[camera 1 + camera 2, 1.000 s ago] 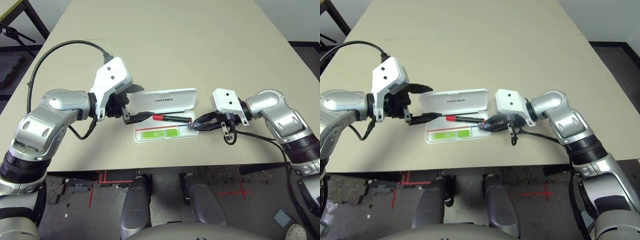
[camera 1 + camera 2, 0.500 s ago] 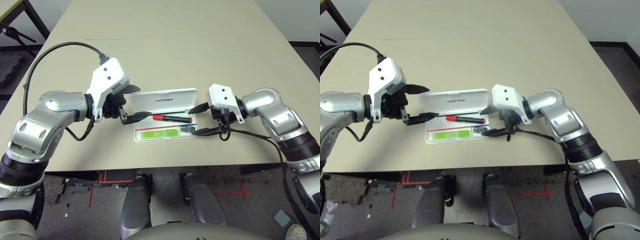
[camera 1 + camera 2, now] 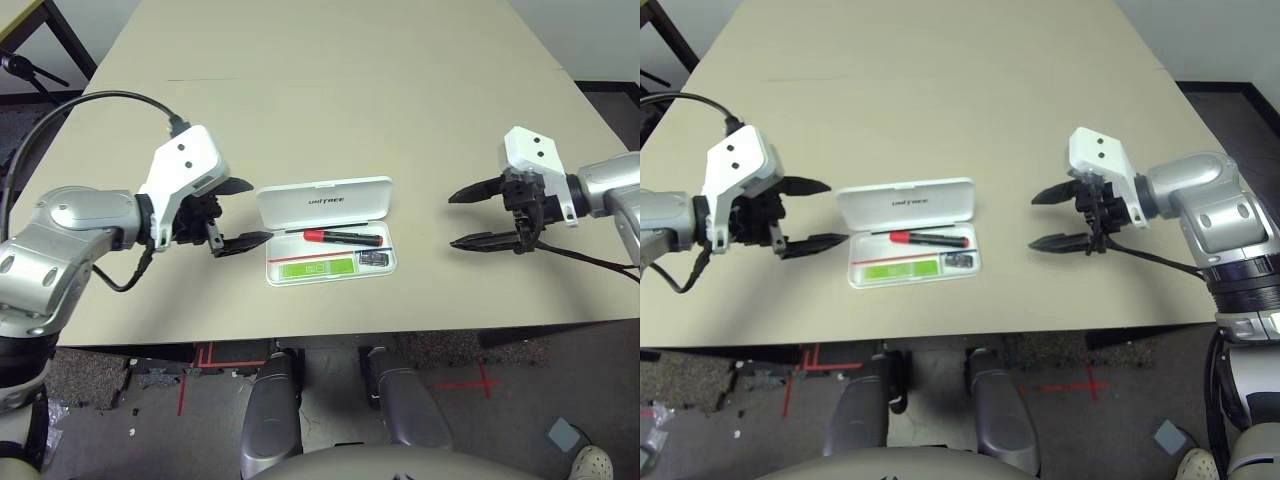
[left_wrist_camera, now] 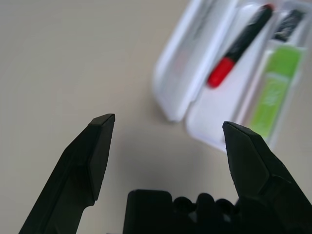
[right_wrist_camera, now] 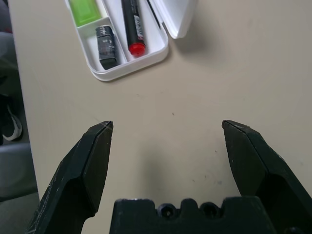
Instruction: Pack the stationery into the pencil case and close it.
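A: Where is the pencil case (image 3: 330, 232) seen?

B: It is seen in the middle of the desk (image 3: 340, 90), near the front edge. It is open, and the lid is laid back flat on the far side, with the dark print facing up.

A: What is found inside the tray?

B: The red-and-black marker (image 3: 344, 237) is laid along the far part of the tray. The flat green item (image 3: 318, 267) is laid along the near part. The small dark eraser (image 3: 374, 259) is placed at the right end, just beside the green item.

A: How are the fingers held?

B: The fingers of the left gripper (image 3: 238, 214) are spread wide, and nothing is held between them. It is seen just to the left of the case, not touching it. The right gripper (image 3: 470, 218) is also opened wide and is empty. It is kept well apart from the case, on the right side.
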